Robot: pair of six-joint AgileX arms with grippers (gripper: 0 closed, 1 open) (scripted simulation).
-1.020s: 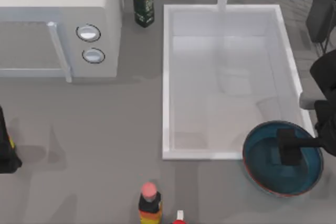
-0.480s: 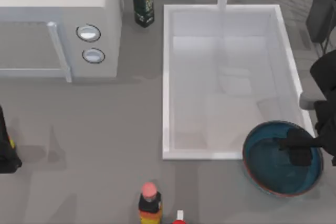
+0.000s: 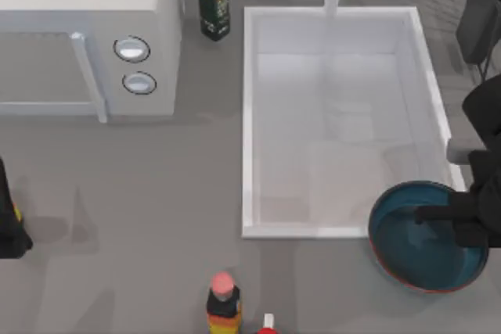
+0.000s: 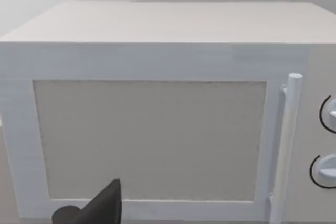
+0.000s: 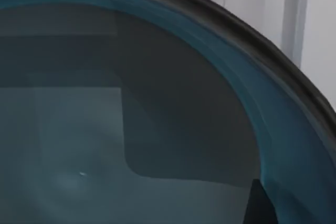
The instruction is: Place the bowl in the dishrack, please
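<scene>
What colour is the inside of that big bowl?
Glossy teal-blue inside the bowl, with a thin reddish-brown rim; clearest in the top view.

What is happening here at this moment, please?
The right hand is over the right side of the wide, shallow teal-blue bowl with the reddish-brown rim, which sits at the front right corner of the white rectangular sink, not yet inside the dishrack. Whether the hand grips the bowl cannot be told. The left arm is parked at the table's left edge, facing the white microwave.
</scene>
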